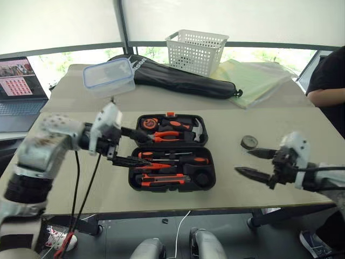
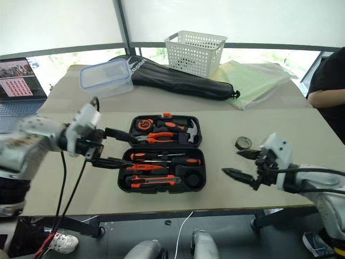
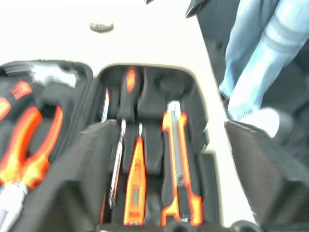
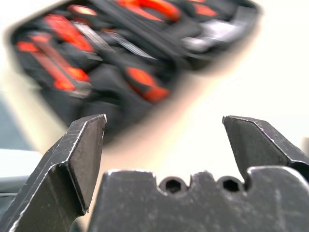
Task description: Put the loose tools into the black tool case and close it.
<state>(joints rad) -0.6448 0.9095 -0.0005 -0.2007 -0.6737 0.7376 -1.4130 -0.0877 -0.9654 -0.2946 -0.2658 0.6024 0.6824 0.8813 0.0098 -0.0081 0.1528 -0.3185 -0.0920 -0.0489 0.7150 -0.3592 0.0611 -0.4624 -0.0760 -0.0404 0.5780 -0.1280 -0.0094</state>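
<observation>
The black tool case (image 1: 211, 171) lies open in the middle of the table. Its near half holds two orange-and-black screwdrivers (image 1: 173, 157), a thin red tester (image 3: 134, 179) and the utility knife (image 1: 161, 181). The far half holds pliers, a hammer and a tape measure. A small black tape roll (image 1: 249, 142) sits on the table to the right of the case. My left gripper (image 1: 146, 150) hovers over the case's left edge, open, with nothing between its fingers. My right gripper (image 1: 242, 161) is open and empty, right of the case and just in front of the tape roll.
Behind the case lie a clear lidded box (image 1: 109, 76), a long black soft bag (image 1: 183, 78), a white basket (image 1: 195, 49) and a yellow-green sheet (image 1: 253, 78). A laptop (image 1: 19, 89) stands at the far left. A person's arm (image 1: 329, 96) rests at the right edge.
</observation>
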